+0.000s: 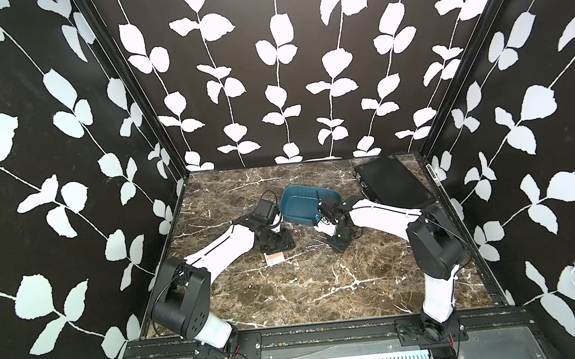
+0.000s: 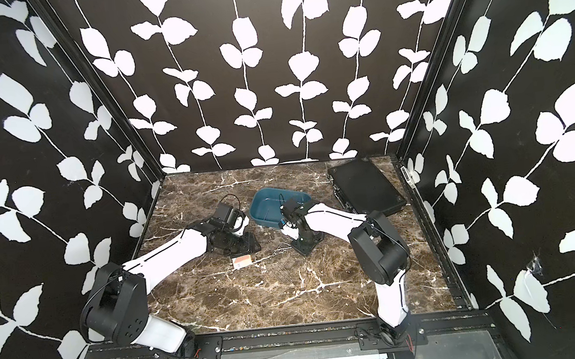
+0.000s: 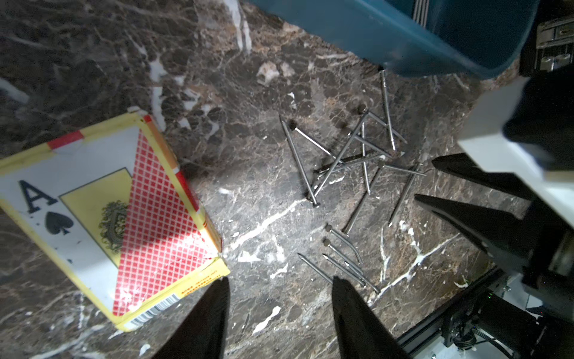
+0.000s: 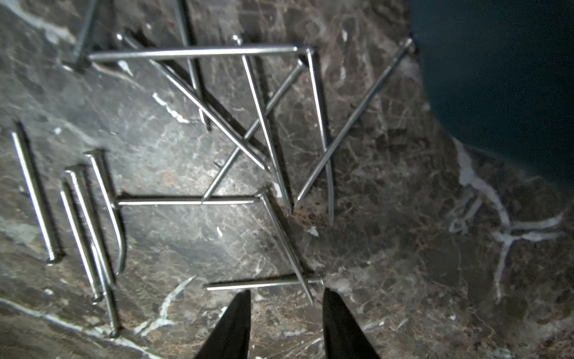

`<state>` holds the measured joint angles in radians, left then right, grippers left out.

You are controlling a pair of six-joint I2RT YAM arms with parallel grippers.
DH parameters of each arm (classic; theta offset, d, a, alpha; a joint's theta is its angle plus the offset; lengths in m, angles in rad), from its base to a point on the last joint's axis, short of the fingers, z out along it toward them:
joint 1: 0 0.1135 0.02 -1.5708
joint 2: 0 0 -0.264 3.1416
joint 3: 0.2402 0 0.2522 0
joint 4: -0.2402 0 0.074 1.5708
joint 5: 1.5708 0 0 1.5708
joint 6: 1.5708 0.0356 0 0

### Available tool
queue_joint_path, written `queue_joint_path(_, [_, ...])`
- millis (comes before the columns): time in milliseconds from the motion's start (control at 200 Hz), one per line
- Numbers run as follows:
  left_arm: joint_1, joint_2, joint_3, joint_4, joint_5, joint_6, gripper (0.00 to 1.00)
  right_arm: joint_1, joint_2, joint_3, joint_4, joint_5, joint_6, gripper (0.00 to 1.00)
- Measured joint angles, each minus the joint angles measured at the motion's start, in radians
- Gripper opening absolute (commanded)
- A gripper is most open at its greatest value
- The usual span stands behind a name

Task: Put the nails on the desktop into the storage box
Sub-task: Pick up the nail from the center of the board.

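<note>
Left gripper [image 3: 279, 287]: open, with a clear gap and nothing between the jaws. It touches nothing I can see.
Left fingertips [image 3: 222, 289]: low over the bare desktop [image 3: 248, 93]. One is just beside a corner of the card pack [image 3: 108, 217], the other just beside the ends of a row of nails.
Left arm: reaches from the near left corner toward the middle of the desktop. The wrist is bent so the gripper points down, above the card pack in both top views.
Right gripper [image 4: 286, 293]: open and holding nothing.
Right fingertips [image 4: 245, 298]: just short of one nail that lies crosswise in front of them. Whether they touch the desktop is not clear.
Right arm: rises from the near right corner with the elbow high and the forearm running toward the middle. The wrist is beside the near wall of the box [image 1: 297, 219], and the gripper points almost straight down.
Nails [image 4: 248, 124]: on the desktop near its middle, in two groups. A crossed heap lies just beside the box's near wall, with one nail reaching that wall. A row lies side by side, nearer the near edge, and one nail in it is bent.
Box: teal and upright, between the middle and the far edge.
Card pack: flat, left of the nails, with the ace of spades showing.
Case [image 1: 392, 183]: black, flat in the far right corner.
</note>
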<state>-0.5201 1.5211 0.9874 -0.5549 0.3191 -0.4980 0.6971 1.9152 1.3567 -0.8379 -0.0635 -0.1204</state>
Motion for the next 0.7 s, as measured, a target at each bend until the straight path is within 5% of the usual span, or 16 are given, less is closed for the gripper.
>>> queue_joint_path(430, [0.0, 0.003, 0.001, -0.009, -0.002, 0.002, 0.56, 0.006, 0.054, 0.017, 0.0, 0.049, -0.053, 0.37])
queue_joint_path(695, [0.0, 0.035, 0.04, -0.027, -0.002, 0.019, 0.56, 0.008, 0.067, 0.019, 0.003, 0.043, -0.073, 0.2])
